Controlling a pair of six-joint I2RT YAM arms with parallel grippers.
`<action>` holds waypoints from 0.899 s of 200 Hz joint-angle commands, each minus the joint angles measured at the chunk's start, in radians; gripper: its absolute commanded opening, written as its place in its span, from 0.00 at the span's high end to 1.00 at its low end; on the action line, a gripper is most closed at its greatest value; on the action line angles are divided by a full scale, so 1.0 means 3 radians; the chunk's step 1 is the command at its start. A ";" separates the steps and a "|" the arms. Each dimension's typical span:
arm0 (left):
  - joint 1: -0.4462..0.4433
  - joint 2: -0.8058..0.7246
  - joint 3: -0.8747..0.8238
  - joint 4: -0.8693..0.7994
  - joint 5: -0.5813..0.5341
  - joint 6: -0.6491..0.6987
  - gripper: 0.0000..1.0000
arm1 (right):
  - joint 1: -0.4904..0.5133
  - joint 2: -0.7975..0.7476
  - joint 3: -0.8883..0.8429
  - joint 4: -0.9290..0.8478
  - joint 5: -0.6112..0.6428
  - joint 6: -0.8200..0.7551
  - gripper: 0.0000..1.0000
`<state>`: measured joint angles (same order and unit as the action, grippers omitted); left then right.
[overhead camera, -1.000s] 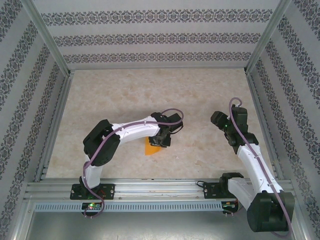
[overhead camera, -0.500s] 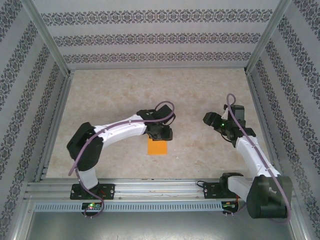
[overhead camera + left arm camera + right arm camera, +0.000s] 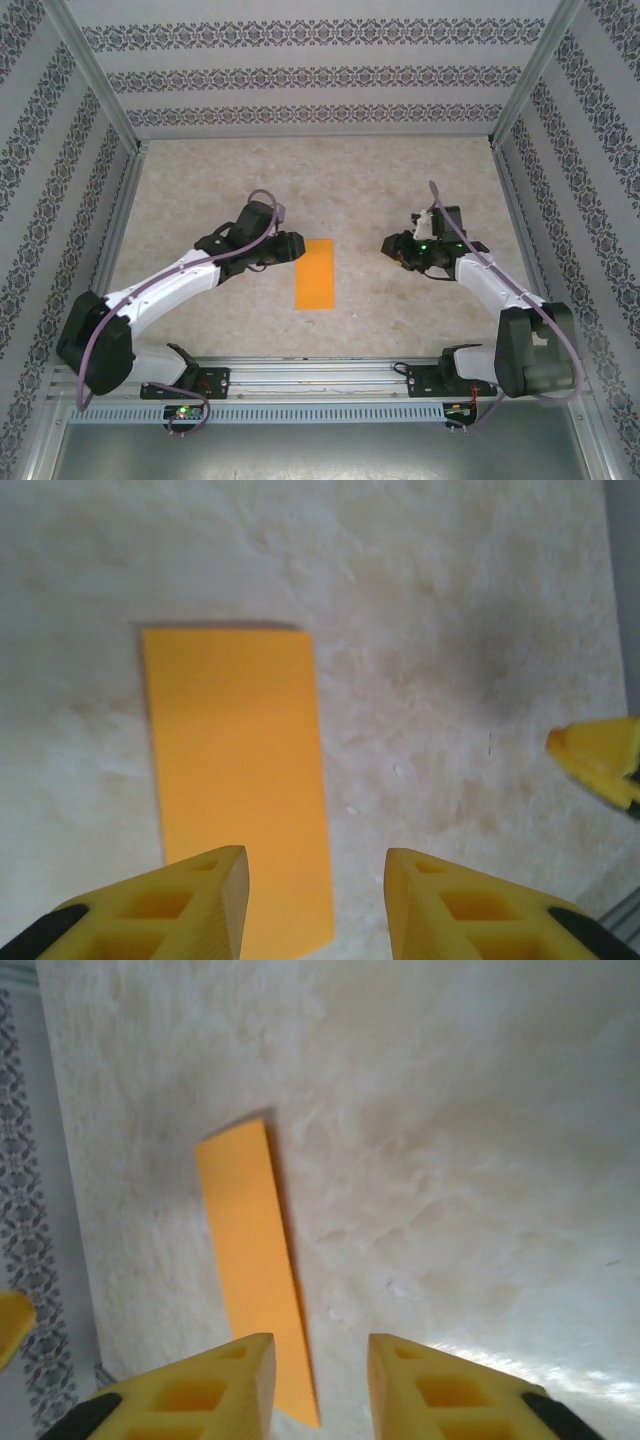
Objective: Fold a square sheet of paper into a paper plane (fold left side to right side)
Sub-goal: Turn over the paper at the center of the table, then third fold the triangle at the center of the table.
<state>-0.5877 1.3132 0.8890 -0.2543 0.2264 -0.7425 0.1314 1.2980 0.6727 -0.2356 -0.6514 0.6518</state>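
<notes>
Half a second on, the left arm has drawn back across the table (image 3: 420,180). Its elbow now lies low near the front rail. The left gripper (image 3: 294,247), which had hung over the sheet of paper (image 3: 315,274), now sits just left of the sheet's far end, its tip still over the corner. The right gripper (image 3: 388,247) has swung in toward the middle and faces the left one across the sheet.

With the arm gone, nearly the whole sheet lies uncovered, where before only a squarish near part showed. It is folded to a narrow rectangle, bright plain orange, unmarked and with crisp corners. It lies flat in the middle of the table, its long edges running away from the arm bases. It sits between the two grippers and touches neither.

From the left wrist, a thin shadow lines its far edge, and the yellow fingers (image 3: 215,900) stand well apart with nothing between them. From the right wrist, the fingers (image 3: 425,1385) keep a narrower gap, also empty, with the sheet lying slantwise beyond them.
</notes>
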 commanded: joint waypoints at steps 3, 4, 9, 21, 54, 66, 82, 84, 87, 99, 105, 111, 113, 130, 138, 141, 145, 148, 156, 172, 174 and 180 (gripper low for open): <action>0.0122 -0.0290 -0.0209 0.0392 -0.0117 0.0197 0.59 | 0.0306 0.0161 0.0095 0.0206 -0.0054 0.0190 0.77; 0.0125 -0.0301 -0.0218 0.0395 -0.0119 0.0204 0.59 | 0.0320 0.0172 0.0097 0.0212 -0.0048 0.0195 0.77; 0.0149 -0.0339 -0.0260 0.0418 -0.0133 0.0231 0.59 | 0.0388 0.0212 0.0111 0.0240 -0.0025 0.0221 0.80; 0.0187 -0.0456 -0.0359 0.0481 -0.0151 0.0277 0.59 | 0.0541 0.0315 0.0134 0.0324 0.0035 0.0281 0.86; 0.0271 -0.0646 -0.0629 0.0713 -0.0207 0.0322 0.59 | 0.0858 0.0617 0.0233 0.0498 0.0167 0.0393 1.00; 0.0301 -0.0662 -0.0686 0.0755 -0.0208 0.0308 0.59 | 0.0959 0.0721 0.0284 0.0558 0.0186 0.0427 1.00; 0.0332 -0.0660 -0.0729 0.0777 -0.0179 0.0302 0.59 | 0.1072 0.0865 0.0356 0.0564 0.0243 0.0431 1.00; 0.0335 -0.0660 -0.0733 0.0778 -0.0178 0.0302 0.59 | 0.1081 0.0880 0.0363 0.0569 0.0250 0.0434 1.00; 0.0336 -0.0658 -0.0733 0.0779 -0.0166 0.0306 0.59 | 0.1099 0.0906 0.0372 0.0570 0.0266 0.0432 1.00; 0.0352 -0.0646 -0.0739 0.0766 -0.0142 0.0324 0.59 | 0.1150 0.1000 0.0405 0.0584 0.0322 0.0437 1.00; 0.0357 -0.0638 -0.0739 0.0756 -0.0132 0.0332 0.59 | 0.1166 0.1048 0.0425 0.0588 0.0344 0.0439 1.00; 0.0361 -0.0635 -0.0734 0.0737 -0.0126 0.0339 0.59 | 0.1184 0.1094 0.0448 0.0591 0.0355 0.0433 1.00; 0.0362 -0.0629 -0.0734 0.0730 -0.0126 0.0344 0.59 | 0.1190 0.1117 0.0452 0.0591 0.0360 0.0435 1.00; 0.0373 -0.0594 -0.0721 0.0647 -0.0152 0.0341 0.59 | 0.1232 0.1263 0.0534 0.0600 0.0367 0.0411 1.00; 0.0374 -0.0571 -0.0714 0.0591 -0.0183 0.0320 0.59 | 0.1251 0.1330 0.0571 0.0593 0.0352 0.0393 1.00; 0.0382 -0.0562 -0.0714 0.0573 -0.0187 0.0313 0.59 | 0.1258 0.1354 0.0585 0.0594 0.0351 0.0388 1.00; 0.0387 -0.0555 -0.0715 0.0561 -0.0187 0.0304 0.59 | 0.1263 0.1383 0.0601 0.0591 0.0346 0.0383 1.00; 0.0389 -0.0548 -0.0718 0.0560 -0.0182 0.0298 0.59 | 0.1267 0.1404 0.0611 0.0589 0.0346 0.0383 1.00; 0.0394 -0.0526 -0.0724 0.0555 -0.0177 0.0283 0.59 | 0.1275 0.1451 0.0630 0.0593 0.0346 0.0379 1.00; 0.0407 -0.0497 -0.0735 0.0565 -0.0149 0.0256 0.59 | 0.1285 0.1514 0.0651 0.0591 0.0361 0.0369 1.00; 0.0405 -0.0493 -0.0734 0.0566 -0.0144 0.0253 0.59 | 0.1284 0.1528 0.0654 0.0591 0.0366 0.0365 1.00; 0.0407 -0.0477 -0.0734 0.0569 -0.0132 0.0246 0.59 | 0.1288 0.1549 0.0661 0.0581 0.0364 0.0363 1.00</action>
<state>-0.4820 1.1572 0.6712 -0.0746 0.1795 -0.6651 0.5022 1.7355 0.8425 -0.0658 -0.5613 0.7681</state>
